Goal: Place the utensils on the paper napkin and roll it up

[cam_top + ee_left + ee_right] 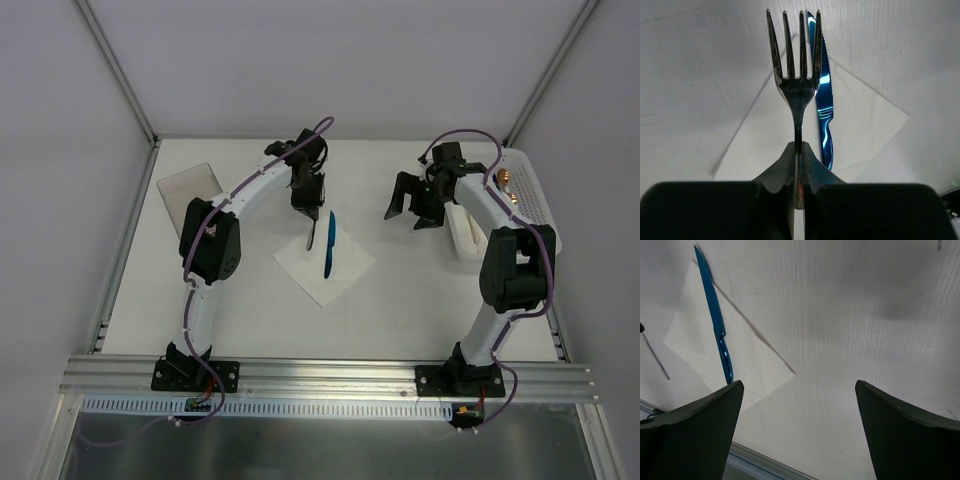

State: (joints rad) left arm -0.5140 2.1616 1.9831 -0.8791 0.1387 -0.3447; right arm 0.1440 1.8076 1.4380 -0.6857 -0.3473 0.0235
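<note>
Left gripper is clamped shut on the neck of a silver fork. In the left wrist view its two fingers press together around the slim stem just below the fork's head. The four tines point straight away from the wrist, and the handle runs back between the fingers, its end showing. From above, the fork hangs, tines toward the far side, over the far left edge of the paper napkin.

The paper napkin lies flat and unrolled on the white worktop, turned like a diamond, about midway between the two arms. A bright blue knife lies on it lengthwise, its serrated blade reaching past the far corner and just beside the fork's tines.

Right gripper hangs with its jaws spread wide and nothing between them, to the right of the napkin and apart from it. Its wrist view shows bare worktop between the two fingers, with the knife and napkin off to the left.

A white basket sits at the worktop's far right edge with a copper-coloured utensil end showing in it. A translucent square sheet lies at the far left.
</note>
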